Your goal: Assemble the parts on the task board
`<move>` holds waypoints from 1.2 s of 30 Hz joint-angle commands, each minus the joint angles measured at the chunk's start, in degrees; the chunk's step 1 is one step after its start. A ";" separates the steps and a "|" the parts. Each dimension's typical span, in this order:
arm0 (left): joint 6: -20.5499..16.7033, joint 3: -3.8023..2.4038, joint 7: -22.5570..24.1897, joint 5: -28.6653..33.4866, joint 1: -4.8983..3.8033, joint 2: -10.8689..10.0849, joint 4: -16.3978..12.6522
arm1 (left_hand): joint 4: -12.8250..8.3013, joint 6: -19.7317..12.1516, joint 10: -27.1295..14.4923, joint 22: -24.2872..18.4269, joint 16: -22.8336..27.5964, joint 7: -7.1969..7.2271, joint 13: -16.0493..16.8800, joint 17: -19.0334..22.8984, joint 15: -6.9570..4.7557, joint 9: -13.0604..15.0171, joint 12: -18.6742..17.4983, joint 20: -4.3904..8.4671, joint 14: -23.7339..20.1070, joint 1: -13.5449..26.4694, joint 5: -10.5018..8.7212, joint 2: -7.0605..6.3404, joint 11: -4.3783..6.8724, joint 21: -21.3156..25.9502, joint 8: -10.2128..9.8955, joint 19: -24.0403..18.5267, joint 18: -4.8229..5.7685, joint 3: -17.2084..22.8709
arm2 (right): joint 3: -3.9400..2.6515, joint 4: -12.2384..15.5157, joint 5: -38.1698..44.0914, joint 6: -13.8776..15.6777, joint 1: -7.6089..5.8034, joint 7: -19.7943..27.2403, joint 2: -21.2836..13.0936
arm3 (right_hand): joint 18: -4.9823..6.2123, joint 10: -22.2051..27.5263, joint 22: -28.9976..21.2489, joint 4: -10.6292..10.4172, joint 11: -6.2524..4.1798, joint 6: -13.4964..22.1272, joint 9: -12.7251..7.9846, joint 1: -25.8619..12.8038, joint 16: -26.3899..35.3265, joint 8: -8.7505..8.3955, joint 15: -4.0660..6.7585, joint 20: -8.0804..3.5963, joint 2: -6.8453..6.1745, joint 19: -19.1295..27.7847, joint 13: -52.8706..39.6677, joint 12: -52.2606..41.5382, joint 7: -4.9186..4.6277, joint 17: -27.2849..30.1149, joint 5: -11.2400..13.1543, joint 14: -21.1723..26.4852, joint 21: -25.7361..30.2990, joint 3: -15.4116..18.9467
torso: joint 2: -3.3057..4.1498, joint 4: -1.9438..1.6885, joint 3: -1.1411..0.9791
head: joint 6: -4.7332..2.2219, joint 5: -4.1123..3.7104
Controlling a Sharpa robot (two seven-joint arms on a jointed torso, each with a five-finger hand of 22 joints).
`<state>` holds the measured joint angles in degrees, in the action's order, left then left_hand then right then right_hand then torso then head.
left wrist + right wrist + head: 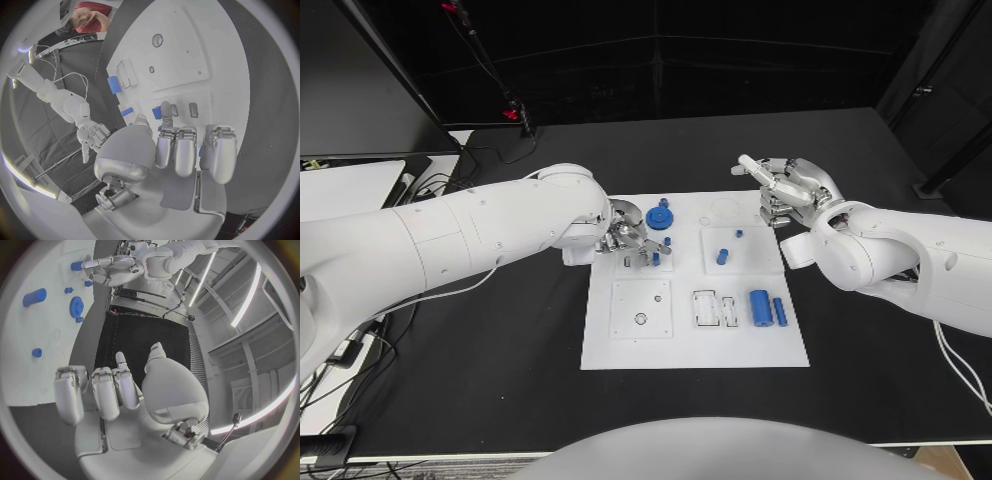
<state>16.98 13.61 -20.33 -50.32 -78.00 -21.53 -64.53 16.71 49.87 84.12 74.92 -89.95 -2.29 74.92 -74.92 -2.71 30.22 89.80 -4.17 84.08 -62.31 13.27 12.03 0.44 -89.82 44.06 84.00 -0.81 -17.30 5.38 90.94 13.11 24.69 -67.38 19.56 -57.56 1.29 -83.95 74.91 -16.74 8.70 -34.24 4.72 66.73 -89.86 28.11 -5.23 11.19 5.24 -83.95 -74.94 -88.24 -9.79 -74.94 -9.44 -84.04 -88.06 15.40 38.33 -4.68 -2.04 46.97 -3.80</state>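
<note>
two robot hands at the far end of a white task board

a white task board [695,345] lies flat in the middle of a black table [516,390]. everything below is placed relative to this board, with "far" meaning the edge away from the robot.

the left hand [626,238] hangs low over the board's far left part, its fingers pointing down among small blue parts. in the left wrist view the same hand [181,150] shows its fingers side by side and bent forward over the board. whether it holds one of the small blue pieces beneath it cannot be told.

the right hand [788,188] is raised at the board's far right corner, mostly beyond the board's edge and over the table. its fingers are apart and nothing is seen in them; the right wrist view shows the hand [119,390] with fingers loosely extended and empty.

on the board, a blue gear [661,216] sits near the far edge, just right of the left hand. a small blue peg [723,256] stands near the board's middle, toward the right, with a tinier blue piece [738,236] just beyond it. a larger blue cylinder [760,307] lies on its side near the board's right edge, with a slimmer blue bar [779,311] just beside it on the outer side. an outlined rectangular recess [705,307] sits left of the cylinder.
</note>
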 commanded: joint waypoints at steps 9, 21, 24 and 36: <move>2.66 -0.05 1.03 0.67 0.15 1.10 1.22 | -0.05 0.87 5.88 15.08 -0.05 0.03 15.08 -15.08 -0.40 0.23 0.20 0.39 5.92 -0.69 -0.25 0.25 0.48 -0.18 -0.76 6.00 0.81 -0.48 | -0.01 -0.03 0.55 0.50 -0.03 -1.28 0.16 | -0.43 -1.35 13.96 0.03 0.21 0.56 -0.10 -0.06 -0.14 0.30 -0.28 0.36 0.28 -3.49 -10.85 -0.02 -3.28 -15.06 -0.09 -5.96 0.57 0.41 | 0.00 0.00 -0.02 | -0.04 -0.08; 3.35 -0.05 -0.02 0.67 0.37 1.90 2.46 | 0.00 1.54 5.88 15.08 -0.05 0.10 15.08 -15.08 -0.47 0.76 0.20 0.46 5.92 -1.51 0.12 1.49 0.58 -0.18 -2.01 6.00 0.81 -0.26 | 0.00 -0.09 0.56 0.53 0.00 -1.55 0.33 | -0.42 -1.27 13.94 0.04 0.22 0.59 -0.12 -0.05 -0.14 0.34 -0.30 0.37 0.29 -3.44 -10.80 0.01 -3.29 -15.06 -0.13 -5.96 0.62 0.42 | 0.01 -0.04 -0.02 | 0.11 -0.15; 3.42 -0.05 -0.14 0.68 0.44 2.05 2.63 | 0.00 1.65 5.88 15.08 -0.05 0.12 15.08 -15.08 -0.49 0.88 0.20 0.48 5.92 -1.65 0.20 1.78 0.59 -0.18 -2.26 6.00 0.81 -0.21 | 0.00 -0.05 0.56 0.46 0.01 -1.62 0.41 | -0.39 -1.22 13.91 0.05 0.24 0.64 -0.13 -0.02 -0.14 0.40 -0.32 0.40 0.30 -3.36 -10.77 0.01 -3.31 -15.06 -0.19 -5.96 0.68 0.42 | -0.01 -0.04 -0.04 | 0.14 -0.24; 3.50 -0.05 -1.30 0.86 0.56 2.60 3.56 | -0.01 1.77 5.88 15.08 -0.05 0.13 15.08 -15.08 -0.50 1.02 0.20 0.49 5.92 -1.78 0.28 2.04 0.59 -0.18 -2.51 6.00 0.81 -0.19 | 0.01 -0.13 0.56 0.33 0.07 -1.80 0.53 | -0.33 -1.10 13.83 0.06 0.26 0.66 -0.14 0.00 -0.14 0.43 -0.33 0.41 0.31 -3.18 -10.66 0.05 -3.32 -15.06 -0.22 -5.96 0.85 0.42 | -0.02 -0.07 -0.03 | 0.20 -0.31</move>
<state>19.70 13.60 -20.82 -49.88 -77.39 -19.06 -61.10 16.55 51.21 84.01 74.91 -89.95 -2.18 75.09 -74.91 -2.71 31.17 90.31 -4.09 84.08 -64.06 13.28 13.74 0.73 -89.82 41.73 83.92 -0.80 -17.46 5.41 90.76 13.49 25.02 -67.26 17.70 -57.07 1.29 -83.94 74.91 -16.75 8.70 -33.99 4.63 66.74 -89.86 28.40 -5.23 11.18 5.23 -83.95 -74.93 -88.24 -9.92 -74.92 -9.44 -84.04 -87.58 15.40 38.33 -4.74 -2.07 47.13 -4.15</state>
